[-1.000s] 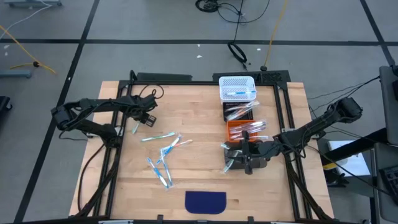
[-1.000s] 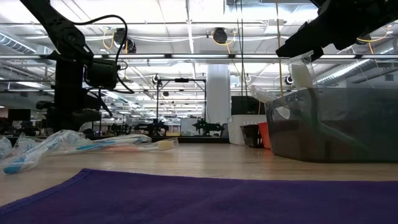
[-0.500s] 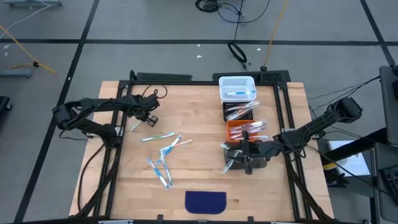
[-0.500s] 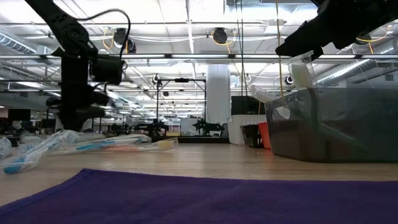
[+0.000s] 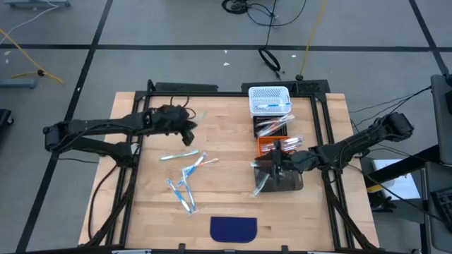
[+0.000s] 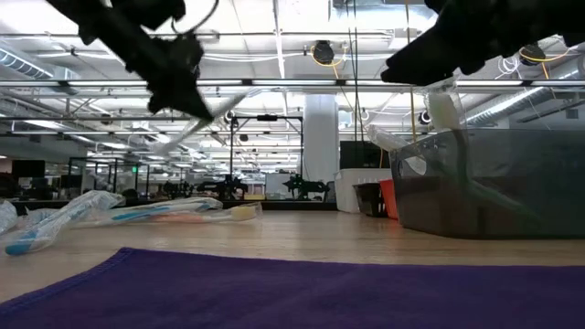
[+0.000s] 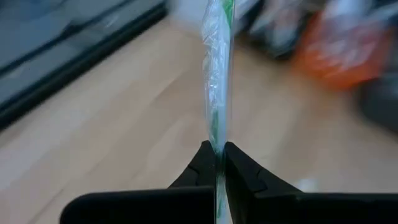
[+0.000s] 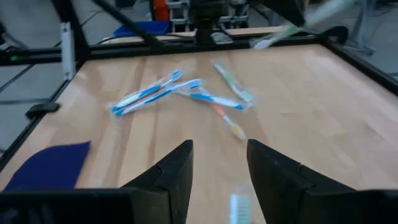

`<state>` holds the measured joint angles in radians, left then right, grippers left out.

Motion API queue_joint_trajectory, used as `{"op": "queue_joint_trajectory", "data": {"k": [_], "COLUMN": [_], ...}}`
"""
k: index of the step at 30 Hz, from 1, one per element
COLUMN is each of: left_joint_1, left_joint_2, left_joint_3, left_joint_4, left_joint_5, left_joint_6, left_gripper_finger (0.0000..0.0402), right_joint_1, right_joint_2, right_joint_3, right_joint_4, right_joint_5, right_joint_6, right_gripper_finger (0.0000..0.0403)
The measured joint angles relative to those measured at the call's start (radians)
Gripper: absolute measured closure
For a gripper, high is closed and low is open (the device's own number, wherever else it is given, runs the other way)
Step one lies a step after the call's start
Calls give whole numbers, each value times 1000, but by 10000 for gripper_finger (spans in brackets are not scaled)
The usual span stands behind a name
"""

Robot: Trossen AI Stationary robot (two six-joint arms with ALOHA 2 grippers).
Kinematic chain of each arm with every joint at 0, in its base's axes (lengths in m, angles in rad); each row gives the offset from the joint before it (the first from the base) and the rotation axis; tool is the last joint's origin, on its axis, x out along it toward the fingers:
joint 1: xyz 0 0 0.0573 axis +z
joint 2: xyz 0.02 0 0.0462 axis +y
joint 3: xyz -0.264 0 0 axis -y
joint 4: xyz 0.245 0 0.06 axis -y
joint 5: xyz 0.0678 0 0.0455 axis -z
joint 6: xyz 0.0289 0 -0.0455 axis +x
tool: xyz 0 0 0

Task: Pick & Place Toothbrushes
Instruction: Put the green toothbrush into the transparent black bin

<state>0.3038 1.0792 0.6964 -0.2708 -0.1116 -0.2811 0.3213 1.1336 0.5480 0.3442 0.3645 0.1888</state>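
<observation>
Toothbrushes loose mid-table; bins right; cloth front edge.

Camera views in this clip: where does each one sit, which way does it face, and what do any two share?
High view: overhead, straight down on the table; both arms show, left gripper and right gripper.
Low view: table height, level across into the room; arms enter from above, purple cloth in front.
Left wrist view: past closed jaws clamping a green toothbrush.
Right wrist view: past open jaws toward the loose toothbrushes.
Shared: high and right wrist views both show the loose toothbrushes and the cloth.
</observation>
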Motion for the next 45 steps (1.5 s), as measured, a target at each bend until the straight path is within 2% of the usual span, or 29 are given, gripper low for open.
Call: {"op": "queue_joint_trajectory", "data": {"k": [4,11,19,24,29,33,39,45], "left_joint_1": [-89,-212,-276,-294,-301,-306,-306,-307], "left_joint_2": [10,124,315,430,521,583,616,617], "left_joint_3": [0,0,1,11,77,153,220,226], "left_joint_4": [235,574,901,1074,1096,1081,1024,1024], "left_joint_5": [54,63,71,137,141,141,141,140], "left_joint_6": [65,185,227,227,227,231,246,247], "left_gripper_finger": [400,400,400,400,400,400,397,396], "right_joint_1": [-41,-90,-143,-172,-184,-185,-185,-185], "right_joint_2": [0,32,69,78,78,78,77,77], "right_joint_3": [0,0,0,0,0,0,0,0], "right_joint_4": [25,209,381,438,489,488,489,492], "right_joint_5": [-2,-3,-3,-4,-59,-55,-56,-57], "right_joint_6": [0,-25,-44,-45,-45,-63,-81,-104], "right_gripper_finger": [261,261,261,261,261,261,261,262]}}
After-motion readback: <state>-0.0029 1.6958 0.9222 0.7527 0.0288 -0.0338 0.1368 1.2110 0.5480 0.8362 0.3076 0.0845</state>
